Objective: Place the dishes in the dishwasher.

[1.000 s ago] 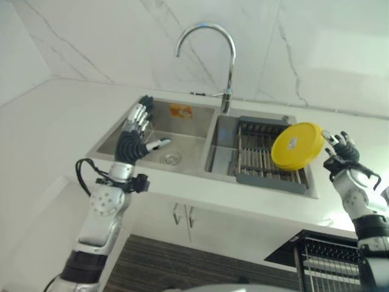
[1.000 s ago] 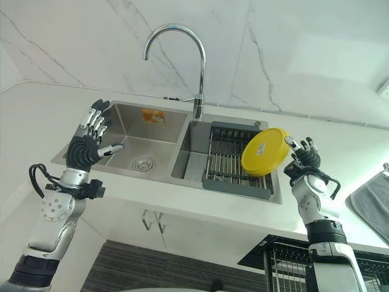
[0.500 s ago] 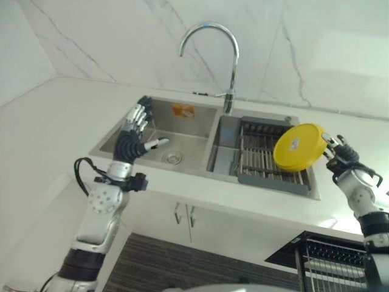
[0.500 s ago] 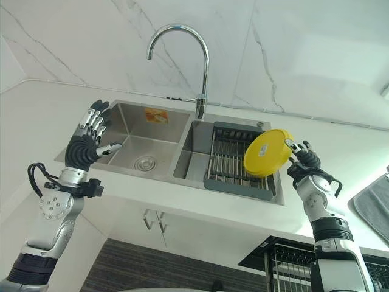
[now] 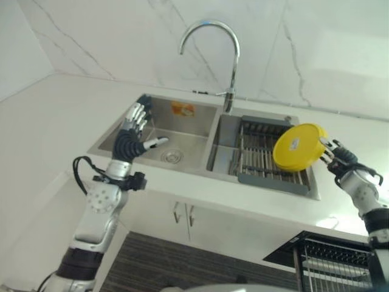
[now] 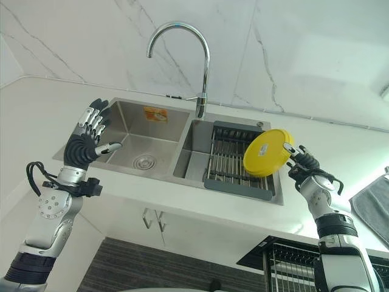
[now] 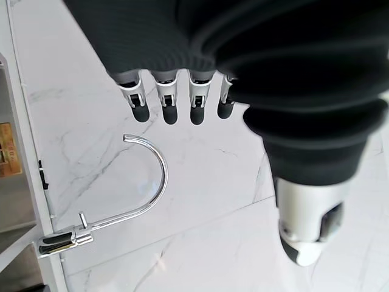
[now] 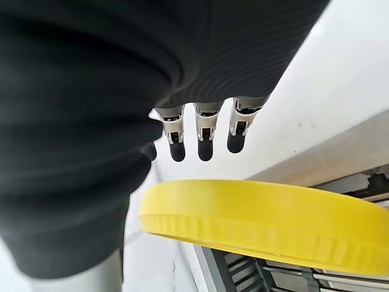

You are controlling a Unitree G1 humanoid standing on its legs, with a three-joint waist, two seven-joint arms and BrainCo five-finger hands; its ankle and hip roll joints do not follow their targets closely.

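Observation:
A round yellow plate (image 5: 296, 146) hangs tilted on edge over the right end of the dish rack (image 5: 261, 159) in the right sink basin. My right hand (image 5: 344, 163) is open beside the plate's right rim; the right wrist view has its fingers (image 8: 205, 135) apart from the plate's edge (image 8: 255, 219). My left hand (image 5: 129, 141) is raised over the front of the left basin (image 5: 176, 140), open and holding nothing, its fingers (image 7: 165, 103) spread towards the wall.
A tall curved faucet (image 5: 228, 61) rises behind the divider between the basins. White counter (image 5: 55, 121) surrounds the sink. A dark wire dishwasher rack (image 5: 331, 261) stands pulled out at lower right. A grey towel (image 6: 374, 204) lies on the counter's far right.
My right wrist has dropped slightly, while the plate stays over the same end of the rack. The left hand has not moved.

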